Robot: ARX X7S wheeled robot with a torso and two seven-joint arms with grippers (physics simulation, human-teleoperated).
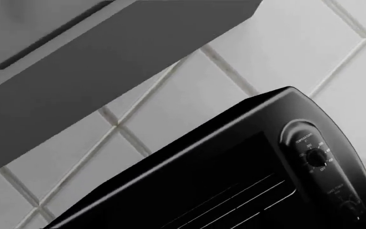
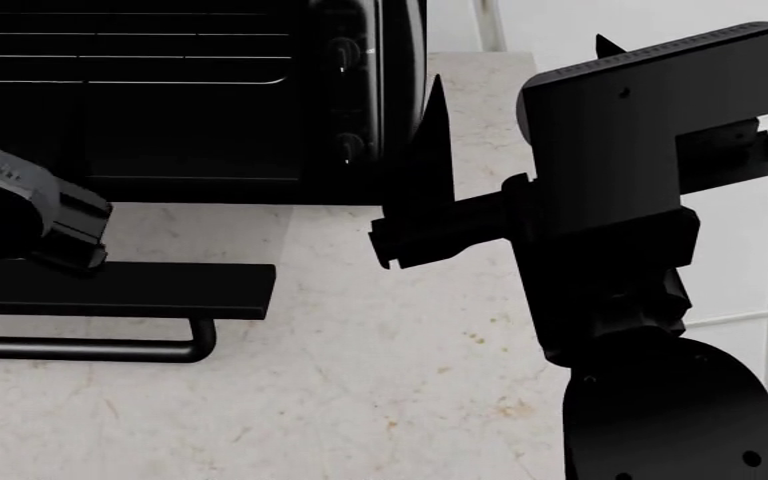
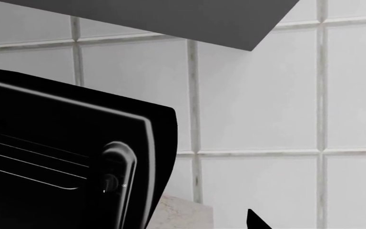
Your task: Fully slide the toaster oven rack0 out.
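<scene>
The black toaster oven (image 2: 357,100) stands at the back left of the counter, with its door (image 2: 131,290) folded down flat and the bar handle (image 2: 91,350) at the front. The rack0 (image 2: 131,58) shows as thin pale wires inside the dark cavity. It also shows in the left wrist view (image 1: 247,200) and the right wrist view (image 3: 30,160). My right gripper (image 2: 518,75) is open and empty, to the right of the oven, its fingers (image 2: 431,130) pointing away from me. My left arm (image 2: 24,215) reaches over the door; one of its fingers shows.
The oven's knobs (image 1: 315,157) run down its right side. A pale marble counter (image 2: 357,400) lies in front. A white tiled wall (image 3: 259,109) stands behind the oven, and a grey upper cabinet (image 1: 106,62) hangs above it.
</scene>
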